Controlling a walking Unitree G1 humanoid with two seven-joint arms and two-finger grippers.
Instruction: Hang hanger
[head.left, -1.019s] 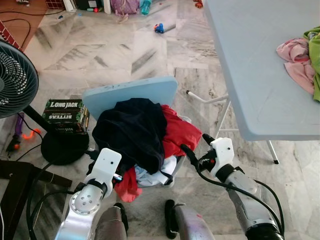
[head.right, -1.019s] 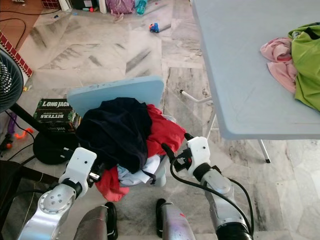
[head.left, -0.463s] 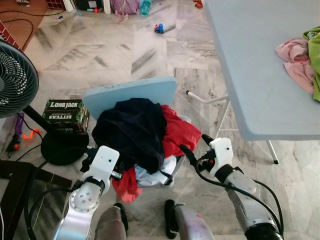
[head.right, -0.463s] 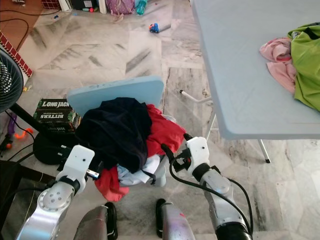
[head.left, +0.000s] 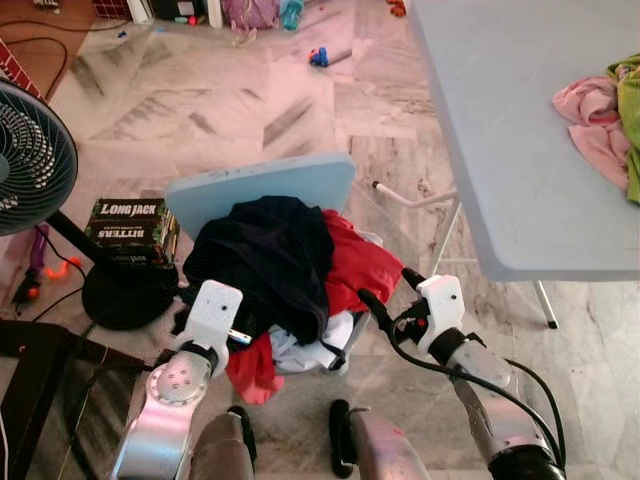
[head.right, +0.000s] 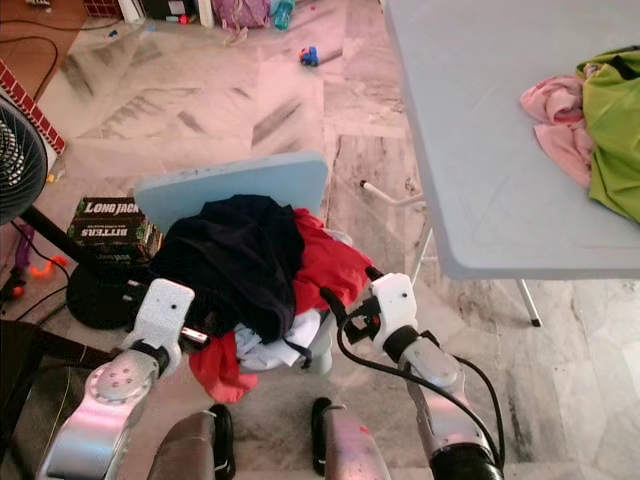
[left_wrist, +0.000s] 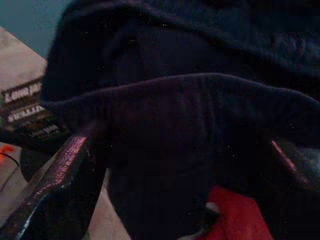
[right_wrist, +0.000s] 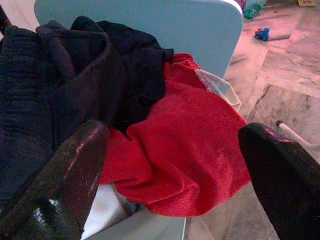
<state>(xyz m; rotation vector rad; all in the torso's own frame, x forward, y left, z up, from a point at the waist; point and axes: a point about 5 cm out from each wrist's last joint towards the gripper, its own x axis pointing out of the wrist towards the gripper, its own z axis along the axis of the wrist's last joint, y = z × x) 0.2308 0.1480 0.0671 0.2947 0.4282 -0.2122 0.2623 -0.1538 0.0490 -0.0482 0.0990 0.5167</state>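
A heap of clothes lies on a light blue chair (head.left: 262, 188). On top is a dark navy garment (head.left: 265, 258), with a red garment (head.left: 356, 266) beside it and pale cloth (head.left: 310, 346) underneath. No hanger can be made out. My left gripper (left_wrist: 180, 147) is open at the heap's left edge, and a fold of the navy garment lies between its fingers (left_wrist: 62, 180). My right gripper (head.left: 392, 292) is open just off the heap's right side, facing the red garment (right_wrist: 185, 145), with nothing between its fingers (right_wrist: 67, 175).
A grey folding table (head.left: 520, 130) stands to the right with pink cloth (head.left: 592, 118) and green cloth (head.left: 630, 110) on it. A black fan (head.left: 30, 160) and a Long Jack box (head.left: 130, 226) are on the left. A toy car (head.left: 318, 57) lies far off on the marble floor.
My left gripper has pushed forward into the navy garment's edge. The right gripper has barely moved.
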